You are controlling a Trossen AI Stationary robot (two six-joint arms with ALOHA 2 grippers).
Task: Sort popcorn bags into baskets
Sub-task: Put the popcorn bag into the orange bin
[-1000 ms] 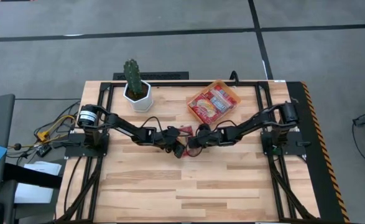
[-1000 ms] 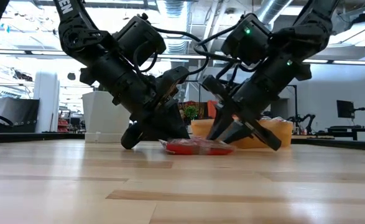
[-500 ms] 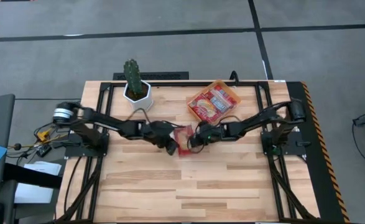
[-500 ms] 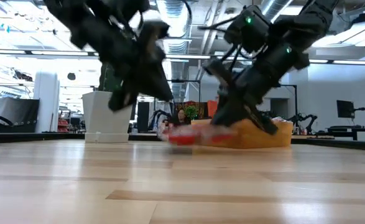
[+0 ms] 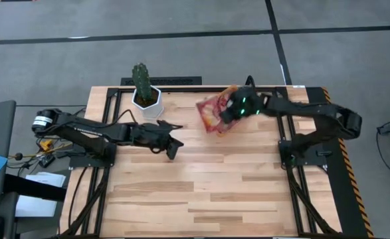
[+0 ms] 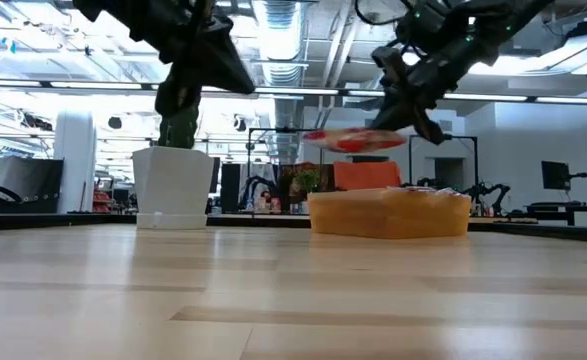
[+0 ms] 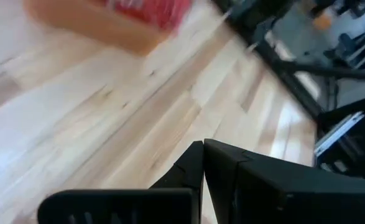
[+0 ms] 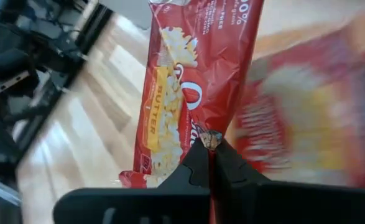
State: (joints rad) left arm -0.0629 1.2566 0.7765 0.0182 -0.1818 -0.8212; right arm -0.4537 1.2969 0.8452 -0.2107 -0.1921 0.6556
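The right gripper point(image 8: 210, 144) is up in the air over the shallow orange square basket point(image 6: 388, 214), at the back right of the light wooden table point(image 5: 201, 192). Its two dark fingers are pressed fully together on the edge of a flat red popcorn bag with a yellow butter panel point(image 8: 191, 93), so the bag hangs from the claw and is clear of the table. In the low view this held bag point(image 6: 355, 141) is above the basket rim, not touching it, approx. level. From the high view the bag point(image 5: 211, 114) shows just beside the right wrist, over the basket's near-left part. More red packets lie inside the basket; in the right wrist view they are blurred behind the held bag, so the number I cannot tell. The left gripper point(image 7: 203, 163) is w/ fingers closed flat against each other and nothing between them. It is near the table's middle-left, in front of the white pot with a green cactus point(image 5: 145, 93), well apart from the basket, and raised off the wood.
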